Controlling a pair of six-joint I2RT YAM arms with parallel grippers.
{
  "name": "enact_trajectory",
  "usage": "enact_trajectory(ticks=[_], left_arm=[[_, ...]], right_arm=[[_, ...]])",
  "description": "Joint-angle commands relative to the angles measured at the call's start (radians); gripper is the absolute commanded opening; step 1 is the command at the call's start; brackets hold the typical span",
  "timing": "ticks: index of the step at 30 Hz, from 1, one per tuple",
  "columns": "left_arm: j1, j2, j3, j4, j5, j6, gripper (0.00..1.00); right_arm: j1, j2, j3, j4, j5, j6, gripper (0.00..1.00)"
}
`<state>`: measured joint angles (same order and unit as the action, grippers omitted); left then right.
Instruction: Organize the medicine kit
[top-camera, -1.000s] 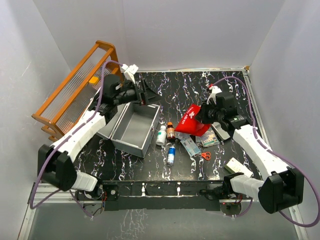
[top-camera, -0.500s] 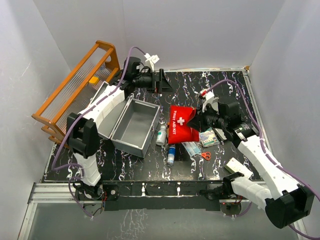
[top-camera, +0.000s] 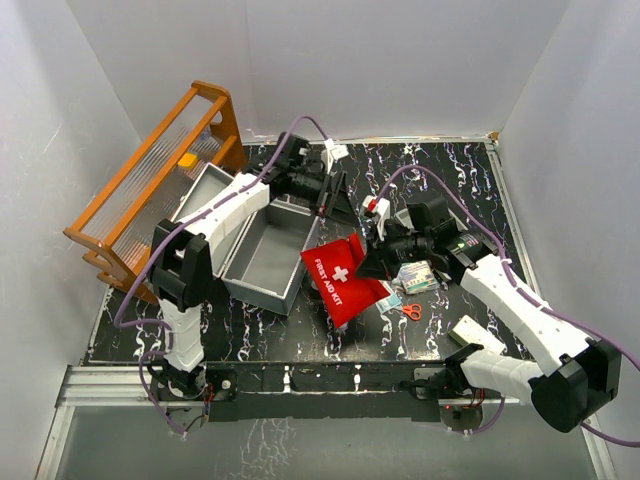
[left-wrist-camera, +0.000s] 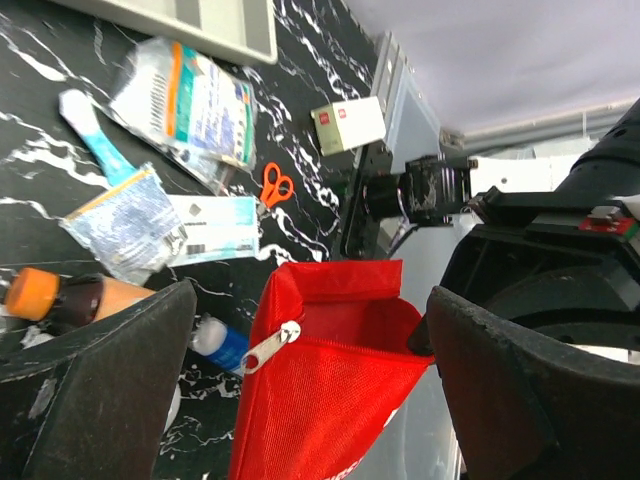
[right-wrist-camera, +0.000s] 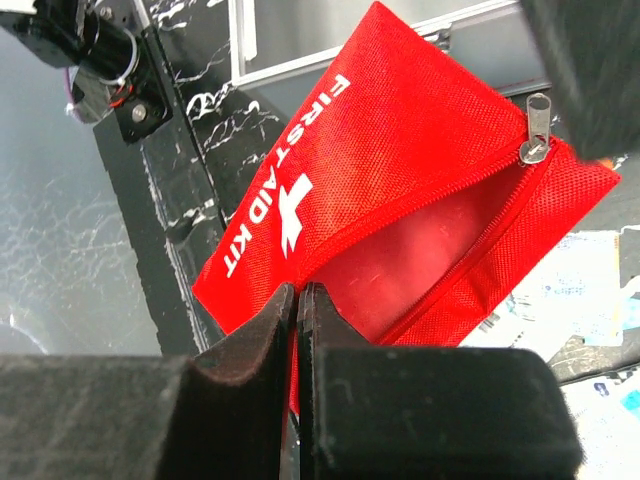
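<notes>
The medicine kit, a large grey hard box, stands open on the left of the black table with its lid folded back. A red first-aid pouch hangs tilted just right of it. My right gripper is shut on the pouch's edge. The pouch is unzipped, its zipper pull hanging at the far end. My left gripper is open above and behind the pouch. In the left wrist view the pouch mouth sits between the spread fingers, untouched.
An orange wooden rack leans at the far left. Right of the pouch lie packets, orange scissors and a small white box. An orange-capped bottle and a blue-labelled bottle lie below the pouch. A shallow grey tray sits further back.
My right gripper has lifted the red pouch and carried it left toward the grey box. My left arm has swung right from over the box to face the pouch, jaws staying open.
</notes>
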<state>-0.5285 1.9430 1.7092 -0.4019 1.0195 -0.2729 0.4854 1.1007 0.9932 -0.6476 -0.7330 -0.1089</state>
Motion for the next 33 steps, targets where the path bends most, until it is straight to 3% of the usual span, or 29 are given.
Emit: enact_trajectory(ticks=[1,5,10,13,27,29,30,32,33], left_arm=[[-0.04,0.02,0.014,-0.114,0.035,0.094,0.99],[-0.052,0.032,0.006,-0.149,0.003,0.143,0.99],[-0.078,0.072,0.02,-0.229,0.074,0.202,0.99],[-0.077,0.06,0.008,-0.217,0.11,0.207,0.93],[-0.076,-0.009,0.06,-0.18,0.168,0.179,0.01],[-0.076,-0.031,0.056,-0.161,0.135,0.176,0.0],[-0.076,-0.045,0.053,-0.145,0.118,0.169,0.0],[-0.075,-0.078,0.042,-0.107,0.073,0.169,0.0],[-0.073,-0.1,0.032,-0.079,0.036,0.162,0.0]], right_arm=[[0.016,-0.01,0.057,-0.013,-0.061,-0.058,0.0],[0.023,-0.014,0.045,0.003,-0.11,-0.052,0.0],[0.031,-0.025,0.046,0.002,-0.095,-0.053,0.0],[0.032,-0.031,0.045,0.003,-0.093,-0.055,0.0],[0.035,-0.083,0.021,0.012,-0.055,-0.038,0.0],[0.036,-0.087,0.023,0.016,-0.027,-0.008,0.0],[0.035,-0.086,0.027,0.016,-0.007,0.009,0.04],[0.035,-0.085,0.04,0.003,0.012,0.029,0.35],[0.035,-0.092,0.047,0.001,0.037,0.042,0.44]])
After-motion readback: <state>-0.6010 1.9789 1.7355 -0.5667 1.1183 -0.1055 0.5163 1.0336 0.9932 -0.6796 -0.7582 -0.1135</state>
